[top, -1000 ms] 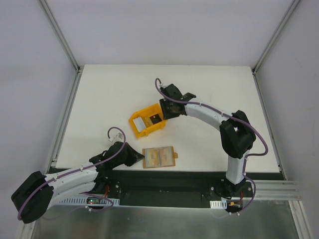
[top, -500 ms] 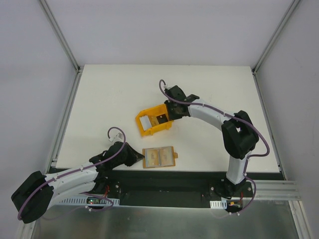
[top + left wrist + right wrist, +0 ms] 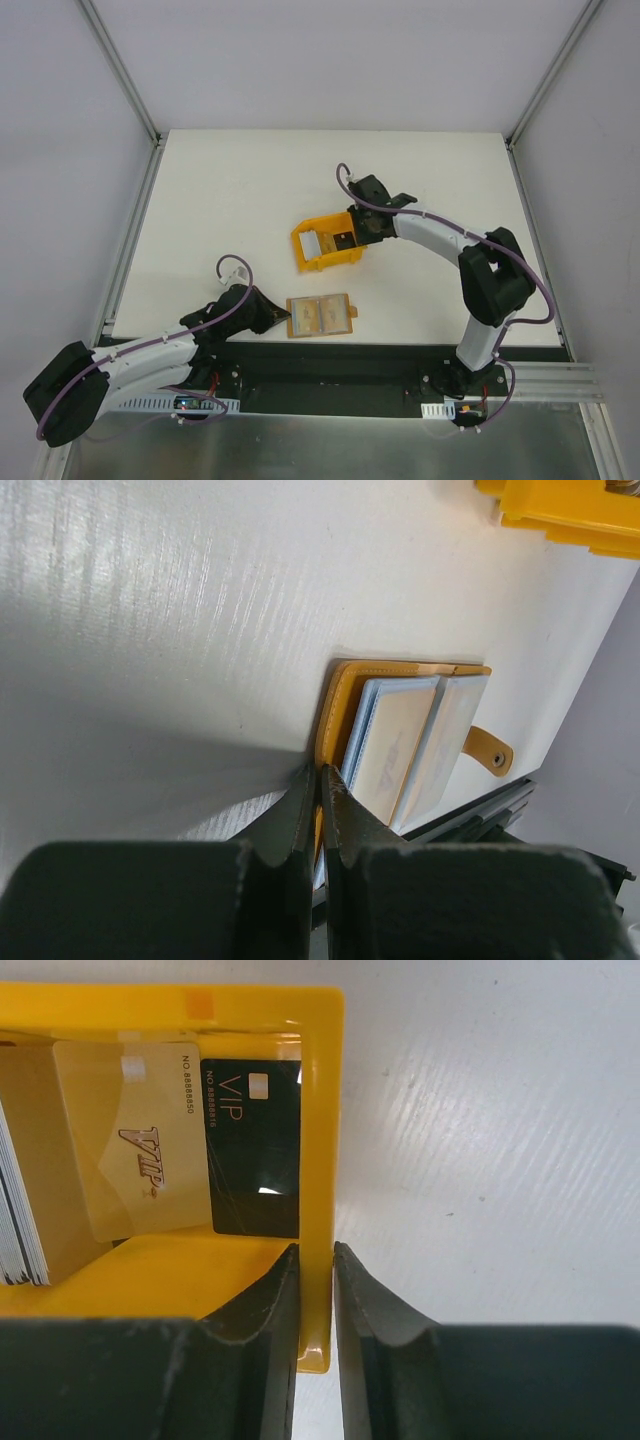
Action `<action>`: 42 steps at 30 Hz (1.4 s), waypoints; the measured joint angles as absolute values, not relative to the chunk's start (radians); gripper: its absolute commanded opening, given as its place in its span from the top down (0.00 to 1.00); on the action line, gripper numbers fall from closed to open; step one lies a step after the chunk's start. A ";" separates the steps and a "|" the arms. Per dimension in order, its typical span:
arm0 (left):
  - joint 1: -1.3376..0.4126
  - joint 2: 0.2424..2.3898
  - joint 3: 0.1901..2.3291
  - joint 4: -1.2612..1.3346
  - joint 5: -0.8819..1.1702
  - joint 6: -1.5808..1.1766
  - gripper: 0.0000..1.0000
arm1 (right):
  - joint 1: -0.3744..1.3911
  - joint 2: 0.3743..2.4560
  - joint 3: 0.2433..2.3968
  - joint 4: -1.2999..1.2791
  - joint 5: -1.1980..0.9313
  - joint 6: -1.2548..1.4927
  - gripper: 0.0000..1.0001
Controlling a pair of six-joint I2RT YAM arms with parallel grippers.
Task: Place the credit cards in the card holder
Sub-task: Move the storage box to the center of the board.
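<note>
The card holder [image 3: 322, 314] lies open near the table's front edge, orange-tan outside [image 3: 335, 710] with pale grey pockets and a snap tab [image 3: 490, 752]. My left gripper [image 3: 283, 318] is shut on its left edge, the jaws [image 3: 320, 777] pinching the orange rim. The credit cards sit in a yellow bin [image 3: 328, 263]: a tan VIP card [image 3: 150, 1165], a black VIP card [image 3: 255, 1150] and a grey stack [image 3: 20, 1235] on edge at the left. My right gripper [image 3: 363, 235] is shut on the bin's right wall [image 3: 318, 1110], one finger inside and one outside [image 3: 316, 1260].
Metal frame rails run along the table's left [image 3: 130, 240] and right [image 3: 540, 240] sides. The black base rail [image 3: 340, 362] lies just in front of the card holder. The yellow bin [image 3: 570, 510] shows at the top right of the left wrist view.
My right gripper has closed on the bin's wall and dragged the bin to the right across the table. The left gripper and card holder have not moved.
</note>
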State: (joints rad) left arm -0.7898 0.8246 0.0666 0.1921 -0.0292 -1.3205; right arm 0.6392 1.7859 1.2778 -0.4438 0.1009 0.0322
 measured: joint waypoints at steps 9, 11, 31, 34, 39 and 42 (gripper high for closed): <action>-0.790 0.846 0.067 0.212 -0.028 -1.320 1.00 | 0.595 1.785 1.278 -0.443 0.087 -0.017 0.79; -0.790 0.852 0.067 0.217 -0.028 -1.320 1.00 | 0.585 1.785 1.278 -0.443 0.080 -0.024 0.77; -0.790 0.842 0.067 0.220 -0.027 -1.320 1.00 | 0.539 1.544 1.287 -0.453 -0.015 -0.010 0.51; -0.790 0.837 0.067 0.215 -0.027 -1.320 1.00 | 0.551 1.456 1.231 -0.430 -0.020 0.034 0.50; -0.790 0.819 0.067 0.197 -0.026 -1.319 1.00 | 0.688 1.286 1.058 -0.367 -0.031 0.135 0.50; -0.790 0.807 0.066 0.186 -0.026 -1.319 1.00 | 0.807 1.249 0.963 -0.319 -0.040 0.205 0.50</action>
State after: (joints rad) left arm -0.7898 0.8070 0.0658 0.1856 -0.0261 -1.3186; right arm 0.8070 1.2488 0.9630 -0.3191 -0.0399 0.2054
